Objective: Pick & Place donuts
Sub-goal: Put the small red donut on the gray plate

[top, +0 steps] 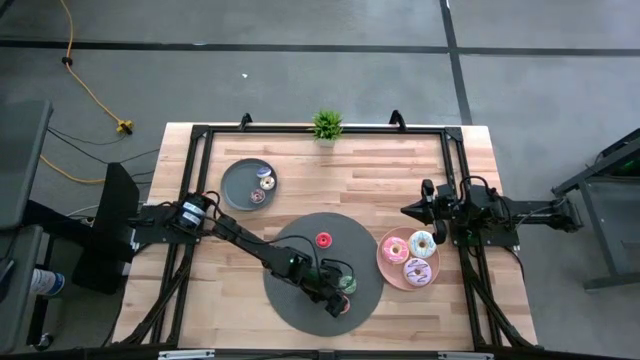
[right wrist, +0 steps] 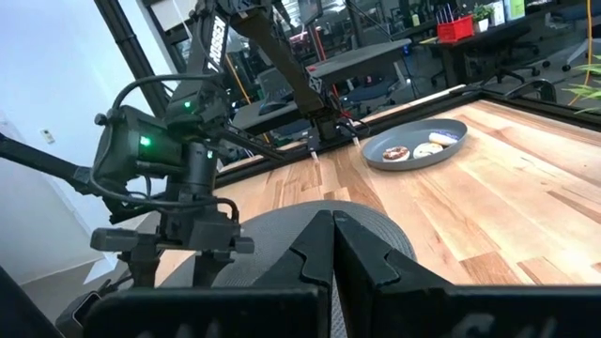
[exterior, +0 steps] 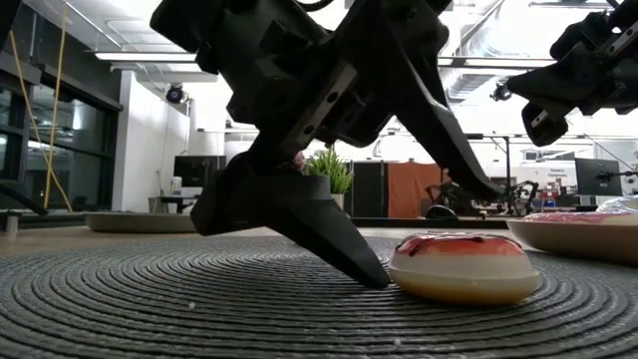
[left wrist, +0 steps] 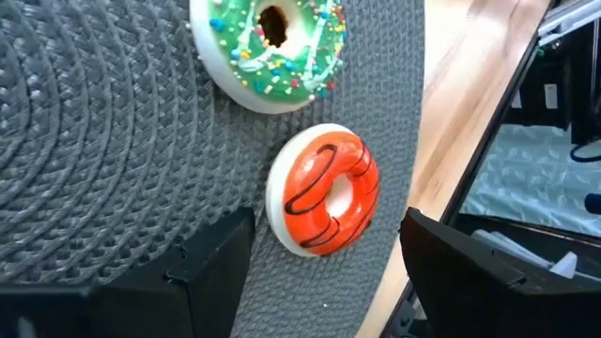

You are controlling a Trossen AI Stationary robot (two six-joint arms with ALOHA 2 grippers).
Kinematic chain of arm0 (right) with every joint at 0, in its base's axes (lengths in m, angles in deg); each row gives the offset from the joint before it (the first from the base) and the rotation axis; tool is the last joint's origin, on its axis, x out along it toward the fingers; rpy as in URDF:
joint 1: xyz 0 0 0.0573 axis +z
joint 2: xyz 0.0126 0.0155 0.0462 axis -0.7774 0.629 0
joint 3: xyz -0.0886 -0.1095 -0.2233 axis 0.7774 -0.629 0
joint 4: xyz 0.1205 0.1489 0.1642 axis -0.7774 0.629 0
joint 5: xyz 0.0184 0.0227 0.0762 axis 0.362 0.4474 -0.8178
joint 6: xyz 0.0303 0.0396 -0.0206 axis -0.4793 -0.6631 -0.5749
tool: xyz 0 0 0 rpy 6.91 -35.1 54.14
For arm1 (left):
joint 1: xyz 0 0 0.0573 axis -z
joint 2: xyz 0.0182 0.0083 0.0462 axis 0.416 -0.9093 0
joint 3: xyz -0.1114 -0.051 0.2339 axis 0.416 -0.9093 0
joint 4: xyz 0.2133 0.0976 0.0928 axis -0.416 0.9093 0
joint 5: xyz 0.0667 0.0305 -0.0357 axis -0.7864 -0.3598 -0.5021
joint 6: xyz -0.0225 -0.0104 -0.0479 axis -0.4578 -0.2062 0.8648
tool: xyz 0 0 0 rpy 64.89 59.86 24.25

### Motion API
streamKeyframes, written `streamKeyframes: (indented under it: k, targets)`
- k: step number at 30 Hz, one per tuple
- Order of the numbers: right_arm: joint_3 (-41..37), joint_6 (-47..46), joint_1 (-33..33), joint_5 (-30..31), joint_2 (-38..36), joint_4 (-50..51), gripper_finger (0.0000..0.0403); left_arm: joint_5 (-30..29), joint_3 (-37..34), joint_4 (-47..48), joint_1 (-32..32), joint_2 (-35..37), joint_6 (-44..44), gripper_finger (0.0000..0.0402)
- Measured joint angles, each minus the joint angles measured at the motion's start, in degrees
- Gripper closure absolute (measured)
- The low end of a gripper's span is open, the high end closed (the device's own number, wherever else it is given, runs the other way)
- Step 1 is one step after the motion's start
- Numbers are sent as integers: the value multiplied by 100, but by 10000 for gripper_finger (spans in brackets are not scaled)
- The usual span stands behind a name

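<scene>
Red donut (left wrist: 325,195) — green donut (left wrist: 270,47) beside

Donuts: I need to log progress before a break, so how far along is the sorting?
Partly done: two small donuts lie in the grey plate, three frosted ones on the pink plate. In hand: the open left gripper straddles the orange-red donut on the woven mat, not yet gripped. Left: that one, the green donut and a red donut. The right gripper waits, shut.
</scene>
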Motion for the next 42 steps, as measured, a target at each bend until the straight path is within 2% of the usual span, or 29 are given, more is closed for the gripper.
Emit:
streamKeyframes:
  k: [17, 28, 42]
  targets:
    - [1, -1, 0, 1, 45, -5, 402, 91, -4, -12, -8, -11, -46, 141]
    - [0, -1, 0, 0, 45, -10, 402, 136, -15, 37, -42, -24, -109, 221]
    - [0, -1, 0, 0, 45, -14, 402, 51, -15, 115, -42, -26, -211, 274]
